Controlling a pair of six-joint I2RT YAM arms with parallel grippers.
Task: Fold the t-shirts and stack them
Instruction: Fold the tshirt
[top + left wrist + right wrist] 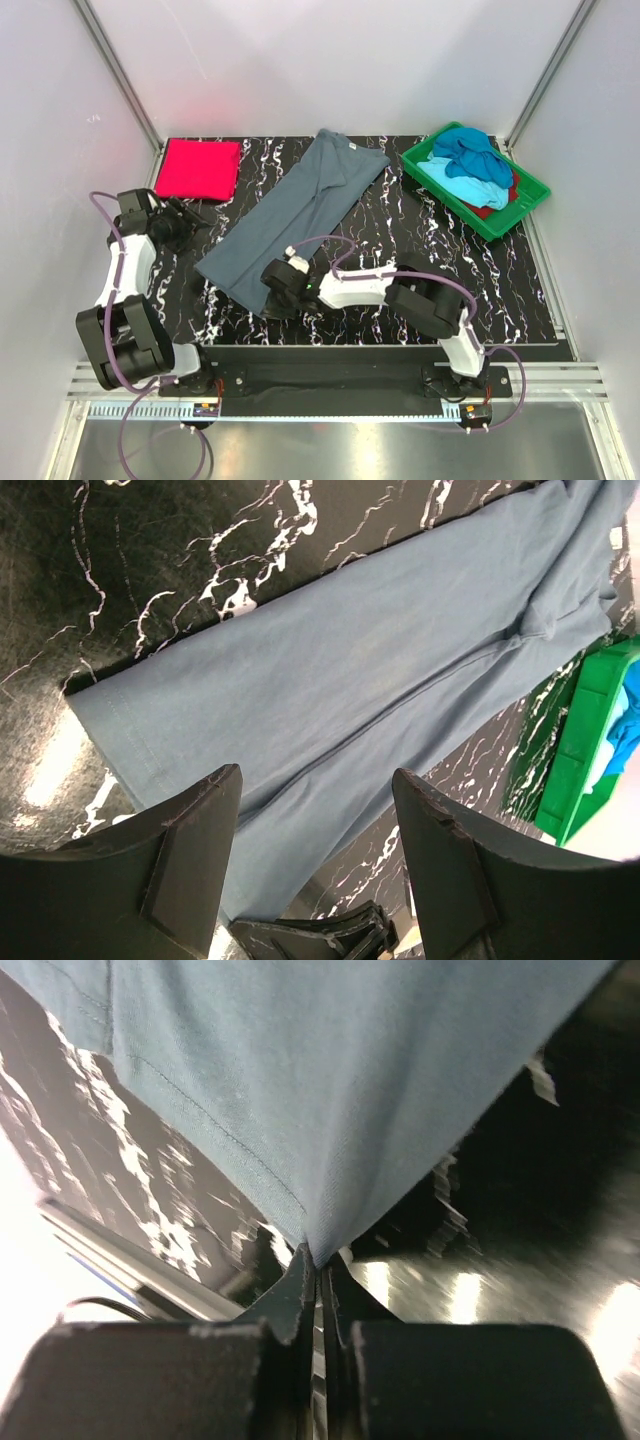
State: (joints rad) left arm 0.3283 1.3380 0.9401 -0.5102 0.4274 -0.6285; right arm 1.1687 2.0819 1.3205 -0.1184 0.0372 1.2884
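Right tool [320,1265] is clamped on a hem corner of the slate grey-blue t-shirt [300,215], spread on the bench [420,240]; left tool [315,780] is held agape beside it. Limp, light cloth is judged best pinched at hem corners.

The grey-blue shirt [300,210] lies as a long diagonal band across the middle of the worktop [430,245], from near left to far centre, cutting the surface in two. To its right, a broad bare stretch is open as far as the green tray [522,210], which fills the far right corner and is heaped with shirts [472,165]. The right arm [400,290] lies low across the near centre and blocks that edge, with the right hand [266,300] pinched on the band's near corner. On the left, a narrow bare strip runs between the band and the folded red-pink shirt [198,168]. The left hand [200,224] stands in that strip with its fingers apart. White walls [60,120] close three sides.
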